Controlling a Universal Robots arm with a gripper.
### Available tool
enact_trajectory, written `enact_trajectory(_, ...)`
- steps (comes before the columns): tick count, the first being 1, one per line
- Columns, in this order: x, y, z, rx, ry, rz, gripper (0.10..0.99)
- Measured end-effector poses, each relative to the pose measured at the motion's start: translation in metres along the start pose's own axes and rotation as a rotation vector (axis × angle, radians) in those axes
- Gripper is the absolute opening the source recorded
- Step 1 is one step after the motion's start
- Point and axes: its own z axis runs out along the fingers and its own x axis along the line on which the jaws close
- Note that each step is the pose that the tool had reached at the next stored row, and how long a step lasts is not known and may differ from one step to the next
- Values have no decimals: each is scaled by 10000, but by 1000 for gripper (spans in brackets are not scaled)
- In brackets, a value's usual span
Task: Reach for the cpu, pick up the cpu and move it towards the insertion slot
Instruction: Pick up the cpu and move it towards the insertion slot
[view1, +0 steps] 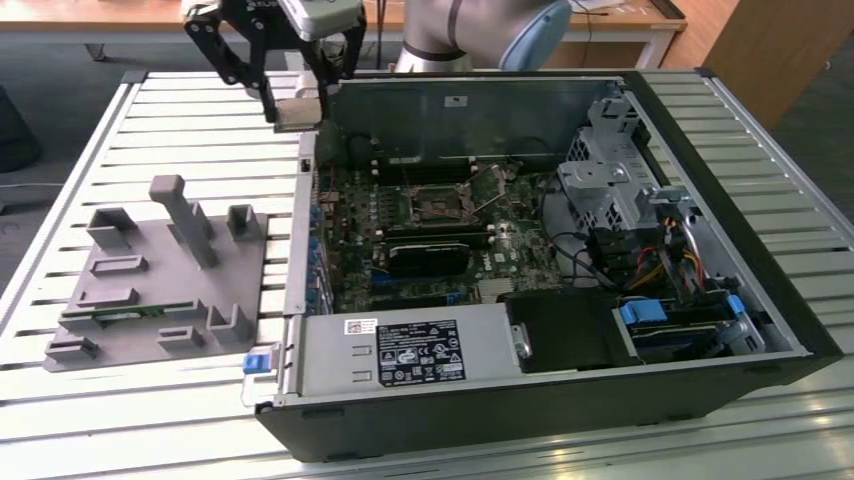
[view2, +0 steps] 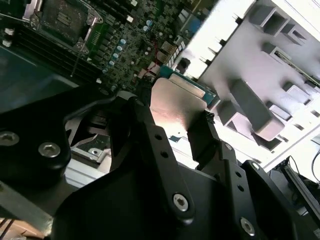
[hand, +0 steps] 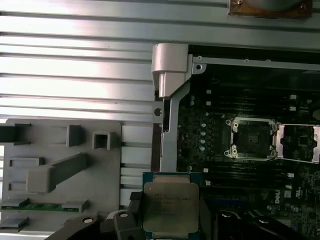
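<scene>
Ribbed metal table (view1: 160, 120) under everything, wooden desks along the top of the exterior view, open PC case (view1: 747, 300) taking the middle and right. Nearest to your wrist cams: the gripper (hand: 170, 212) is pinching the cpu (hand: 170, 208) by its two opposite edges, shiny lid showing at the bottom centre of the first wrist view. So the chip's already up in the air, at the upper left of the exterior view, right over the case's back-left corner, just outside the wall.

A bit further out you've got the grey parts tray (view1: 147, 290) at left. Furthest in, the insertion slot (view1: 435, 206) sits centre frame on the motherboard, well apart from the chip.

What I'd watch, just my guess: it's an edge grip on a thin rim, so a jerky move could let it slip or twist. The case wall is also right beside it, so clipping that corner could knock it crooked.

The first wrist view shows the socket with its frame flipped open to the right; the exterior view shows that too. The second wrist view shows the fingers (view2: 150, 145) hugging the chip's sides
</scene>
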Motion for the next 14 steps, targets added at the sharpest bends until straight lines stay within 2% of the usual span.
enact_trajectory(7,-235,17,8,0,0,0,537)
enact_trajectory(14,-460,64,19,1,-1,0,537)
